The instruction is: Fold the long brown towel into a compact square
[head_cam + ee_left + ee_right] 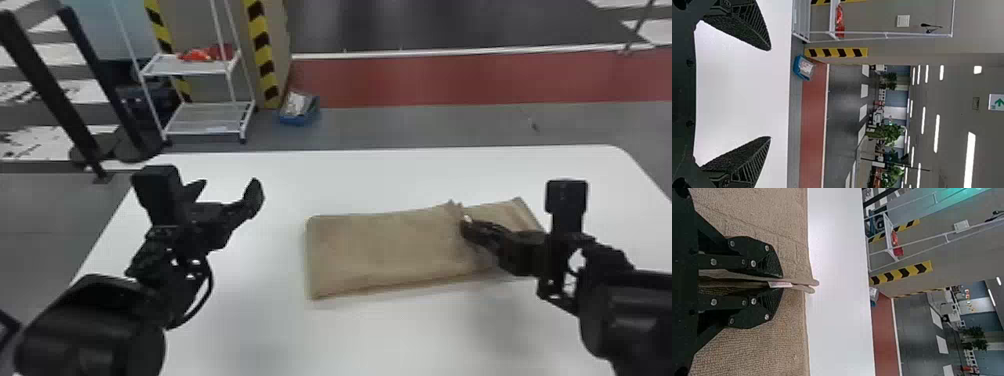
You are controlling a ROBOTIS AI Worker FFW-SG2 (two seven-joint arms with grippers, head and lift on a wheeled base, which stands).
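We see the brown towel lying as a flat folded strip right of the frame's centre, on a white table. At centre right, our right gripper pinches a raised bit of its cloth. Left of centre, our left gripper has its fingers apart, away from the towel. We spot a white rack at upper left.

Bright, diffuse light falls over the bench in the head view, turning its top nearly white. Soft, faint-edged shadows spread across its near part, and the towel darkens beside the right tool. The dark floor beyond carries a dull sheen. In the left wrist view, rows of ceiling lights glare white against a dimmer grey ceiling.
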